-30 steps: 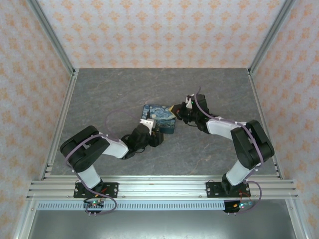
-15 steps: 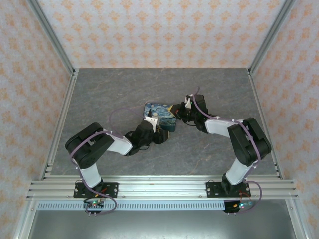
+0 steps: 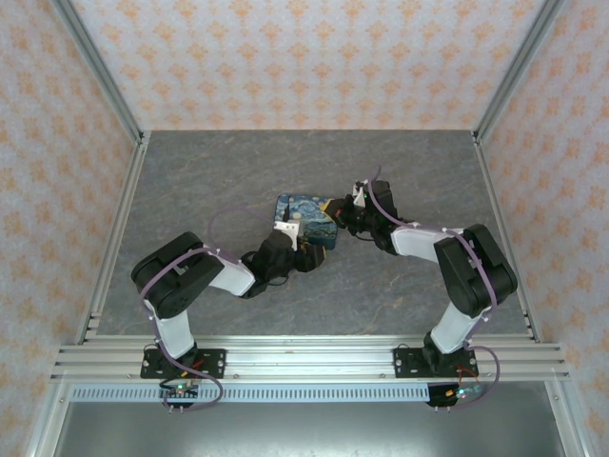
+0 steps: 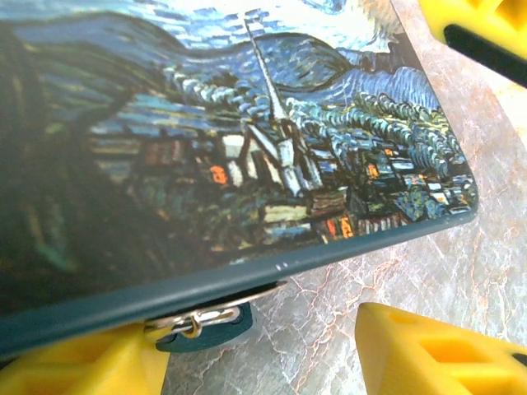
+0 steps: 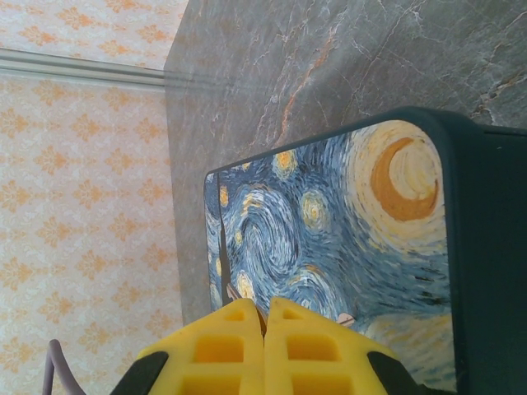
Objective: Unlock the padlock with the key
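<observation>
Since before, my left arm bent nearer the box (image 3: 304,217) on the desk (image 3: 190,181). My left tool (image 4: 255,354) is wide open by the box's clasp. My right tool (image 5: 263,329) is squeezed shut.

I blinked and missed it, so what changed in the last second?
The left arm swung its elbow rightward, the right arm drew its elbow left, and the box turned slightly. The left fingers stayed at its near edge, the right fingers at its right edge.

Top camera high, looking down; both wrist cameras close on box (image 3: 303,217).
</observation>
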You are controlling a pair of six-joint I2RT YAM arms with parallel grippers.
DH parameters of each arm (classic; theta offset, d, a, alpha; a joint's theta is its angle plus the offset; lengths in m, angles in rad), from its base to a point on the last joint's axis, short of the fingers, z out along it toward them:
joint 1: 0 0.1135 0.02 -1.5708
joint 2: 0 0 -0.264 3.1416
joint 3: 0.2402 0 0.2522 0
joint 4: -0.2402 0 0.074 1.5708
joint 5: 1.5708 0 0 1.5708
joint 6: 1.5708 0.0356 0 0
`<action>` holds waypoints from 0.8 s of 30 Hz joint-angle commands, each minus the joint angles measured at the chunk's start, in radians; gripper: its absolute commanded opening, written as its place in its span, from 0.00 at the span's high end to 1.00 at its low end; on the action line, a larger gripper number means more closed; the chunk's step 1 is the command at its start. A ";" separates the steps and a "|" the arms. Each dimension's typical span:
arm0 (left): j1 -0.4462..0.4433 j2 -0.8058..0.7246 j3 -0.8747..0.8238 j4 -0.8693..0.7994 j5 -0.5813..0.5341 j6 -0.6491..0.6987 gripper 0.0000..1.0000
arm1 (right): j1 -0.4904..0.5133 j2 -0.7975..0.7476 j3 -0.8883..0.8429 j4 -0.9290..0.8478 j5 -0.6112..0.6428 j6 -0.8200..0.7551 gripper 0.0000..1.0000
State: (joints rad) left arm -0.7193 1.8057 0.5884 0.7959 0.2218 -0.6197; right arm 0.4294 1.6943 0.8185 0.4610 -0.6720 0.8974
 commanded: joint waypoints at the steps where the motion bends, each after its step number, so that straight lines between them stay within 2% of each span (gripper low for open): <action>1: -0.001 0.019 0.005 0.077 0.042 -0.054 0.39 | 0.006 0.027 -0.001 -0.008 -0.006 -0.005 1.00; 8: -0.001 -0.002 -0.014 0.142 0.066 -0.107 0.39 | 0.005 0.036 -0.002 -0.004 -0.003 -0.006 1.00; 14: 0.000 0.012 -0.031 0.167 0.036 -0.138 0.39 | 0.005 0.042 -0.004 0.001 -0.005 -0.008 1.00; 20: 0.001 0.053 -0.046 0.280 0.053 -0.189 0.41 | 0.005 0.048 -0.006 0.006 -0.006 -0.004 1.00; 24: 0.004 0.005 -0.074 0.290 0.046 -0.207 0.41 | 0.005 0.048 -0.007 0.007 -0.007 -0.006 1.00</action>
State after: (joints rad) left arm -0.7193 1.8500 0.5327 1.0046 0.2672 -0.8001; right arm 0.4297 1.7153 0.8185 0.4984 -0.6765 0.8974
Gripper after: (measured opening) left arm 0.595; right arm 0.043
